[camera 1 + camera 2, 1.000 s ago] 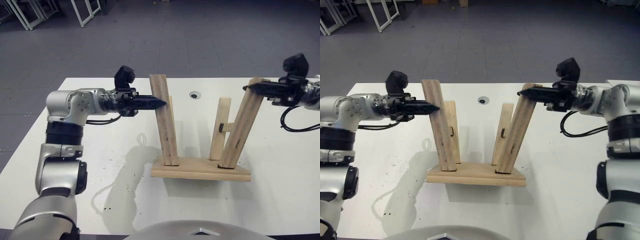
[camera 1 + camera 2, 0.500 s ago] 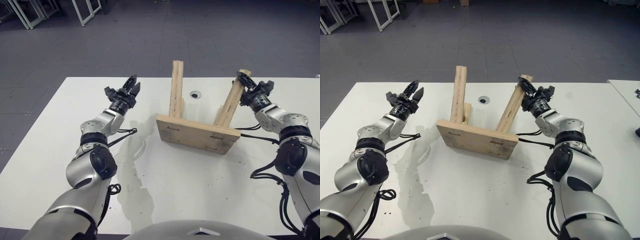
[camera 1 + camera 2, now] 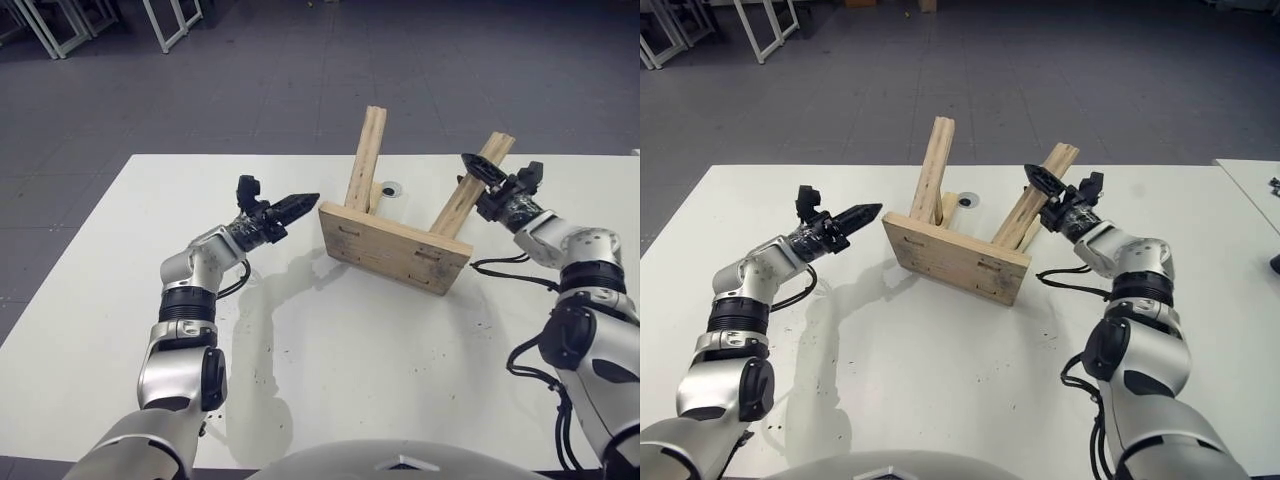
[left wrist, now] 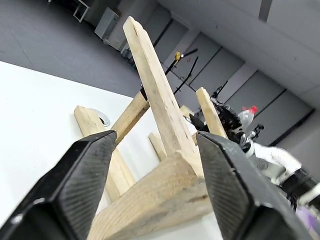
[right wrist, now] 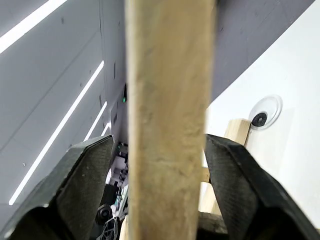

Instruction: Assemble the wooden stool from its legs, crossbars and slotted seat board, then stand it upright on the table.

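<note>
Wooden seat board [image 3: 395, 245] tilts on edge, open left gripper [image 3: 300, 203] just beside its left end, right gripper [image 3: 478, 168] open around a leg [image 3: 455, 205] behind it.

Stool [image 3: 395, 245]: pale tan wood, straight grain, small dark slot marks. Table [image 3: 420, 390]: white, dark specks at 7 o'clock of stool. Left gripper [image 3: 308, 201], right gripper [image 3: 471, 163]: black. Floor [image 3: 250, 80]: dark grey, tiled grid.
</note>
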Available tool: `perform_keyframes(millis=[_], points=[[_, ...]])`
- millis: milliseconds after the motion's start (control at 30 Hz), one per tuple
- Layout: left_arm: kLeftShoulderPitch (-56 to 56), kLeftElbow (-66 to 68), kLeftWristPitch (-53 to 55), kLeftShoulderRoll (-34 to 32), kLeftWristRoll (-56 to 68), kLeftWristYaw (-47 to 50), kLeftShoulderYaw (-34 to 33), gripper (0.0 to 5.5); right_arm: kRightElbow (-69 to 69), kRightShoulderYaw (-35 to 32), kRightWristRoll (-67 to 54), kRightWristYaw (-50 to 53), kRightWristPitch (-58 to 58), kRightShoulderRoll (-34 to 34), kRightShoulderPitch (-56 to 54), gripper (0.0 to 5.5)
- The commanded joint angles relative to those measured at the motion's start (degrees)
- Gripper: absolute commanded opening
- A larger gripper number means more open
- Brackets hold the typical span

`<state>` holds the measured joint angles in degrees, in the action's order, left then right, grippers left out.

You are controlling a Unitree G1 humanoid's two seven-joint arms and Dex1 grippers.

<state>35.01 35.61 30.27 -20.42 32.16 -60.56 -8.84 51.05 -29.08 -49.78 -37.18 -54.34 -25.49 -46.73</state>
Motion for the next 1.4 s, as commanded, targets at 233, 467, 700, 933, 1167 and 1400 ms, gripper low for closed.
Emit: perform_keyframes(millis=[233,467,700,933,1167,1400], points=[[7.32,9.13,-18.46,-9.10,-16.16,-19.47,12.67,4.66,-37.73,0.58,-10.47,1.29,-32.01,-8.99,16.21,3.21],[12.08,17.30,-27.46,-7.67,-21.40,-21.97,14.93,5.48,-55.16,19.02,-8.48,-20.75,-28.64,-28.48,25.63,3.21],[11.85,18.68,-28.97,-6.17,-22.96,-23.61,15.68,5.48,-64.65,32.14,4.78,-28.58,-10.77,-35.51,30.46,3.21],[11.58,18.60,-29.34,-5.06,-23.38,-22.24,15.19,5.48,-81.30,38.54,9.87,-15.41,-9.39,-27.68,32.91,3.21],[11.48,19.09,-29.38,-5.05,-24.18,-21.25,15.04,5.48,-90.99,41.61,10.20,1.52,-17.90,-13.83,32.49,3.21],[11.32,19.19,-28.94,-5.64,-24.72,-21.03,14.94,5.50,-94.95,37.79,13.66,16.54,-28.93,-3.39,33.85,2.79]])
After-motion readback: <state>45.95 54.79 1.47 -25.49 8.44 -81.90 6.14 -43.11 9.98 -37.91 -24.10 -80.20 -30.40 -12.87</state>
